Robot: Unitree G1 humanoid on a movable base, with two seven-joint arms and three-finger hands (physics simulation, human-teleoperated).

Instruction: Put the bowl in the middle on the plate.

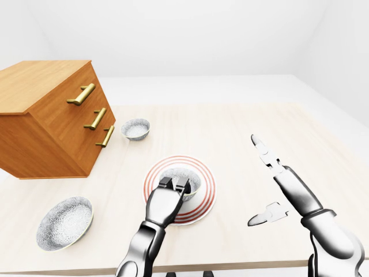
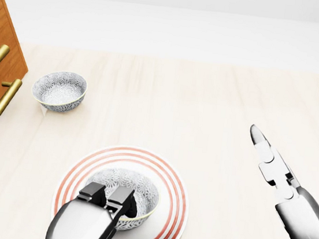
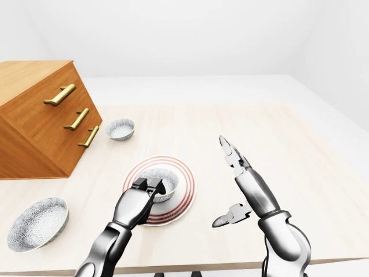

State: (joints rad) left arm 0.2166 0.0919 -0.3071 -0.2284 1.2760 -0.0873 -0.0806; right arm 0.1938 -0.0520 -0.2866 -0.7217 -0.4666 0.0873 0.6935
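Pale wood table (image 1: 230,133), red-ringed plate (image 2: 174,214), white walls (image 1: 202,34)

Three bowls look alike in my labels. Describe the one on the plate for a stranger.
From the wooden drawer chest at the left-eye view's left, look right and down to the red-ringed plate. The bowl stands on it, rim gripped by fingers of the left hand; the other two bowls sit on bare table.

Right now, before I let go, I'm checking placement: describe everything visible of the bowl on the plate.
The bowl is small, round and ceramic-looking, white with a fine grey pattern inside and out and a pale yellow rim. It stands upright and empty near the middle of the red-ringed plate. The left hand hooks its fingers over the rim at the bottom of the head view.
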